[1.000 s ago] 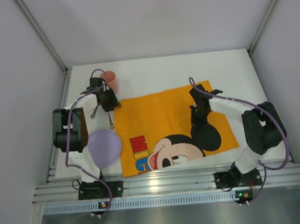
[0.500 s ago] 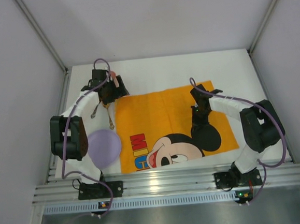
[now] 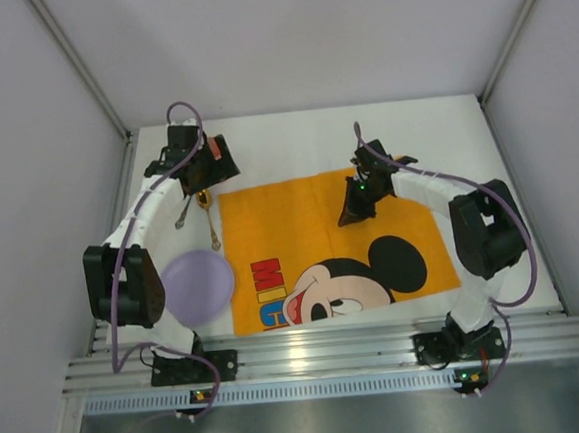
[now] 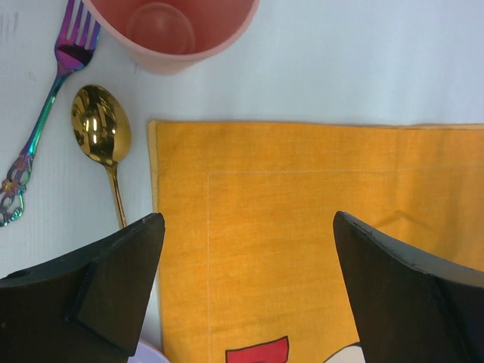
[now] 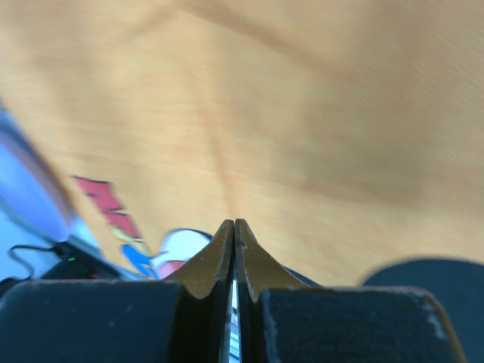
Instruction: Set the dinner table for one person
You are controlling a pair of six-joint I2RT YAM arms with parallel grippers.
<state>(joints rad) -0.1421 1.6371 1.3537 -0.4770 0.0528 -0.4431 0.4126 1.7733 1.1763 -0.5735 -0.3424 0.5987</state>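
The white dinner table [image 3: 444, 134] carries an orange Mickey Mouse placemat [image 3: 331, 238]. To its left lie a gold spoon [image 3: 209, 218], an iridescent fork [image 3: 182, 215] and a purple plate [image 3: 200, 284]. A pink cup [image 3: 218, 153] stands at the mat's far left corner, partly hidden by my left arm. My left gripper [image 3: 209, 176] hangs open above that corner with nothing in it; its wrist view shows the cup [image 4: 170, 26], spoon [image 4: 102, 125], fork [image 4: 38, 128] and mat [image 4: 302, 227] below the gripper [image 4: 249, 253]. My right gripper [image 3: 354, 209] is shut and empty over the mat's far middle [image 5: 234, 225].
Aluminium rails [image 3: 330, 354] run along the near edge by the arm bases, and white walls enclose the table on three sides. Bare tabletop lies beyond the mat's far edge and to its right.
My left gripper has opened wide and drawn back from the mat's far left corner toward the cup. My right gripper, still shut, has moved farther away and leftward over the mat.
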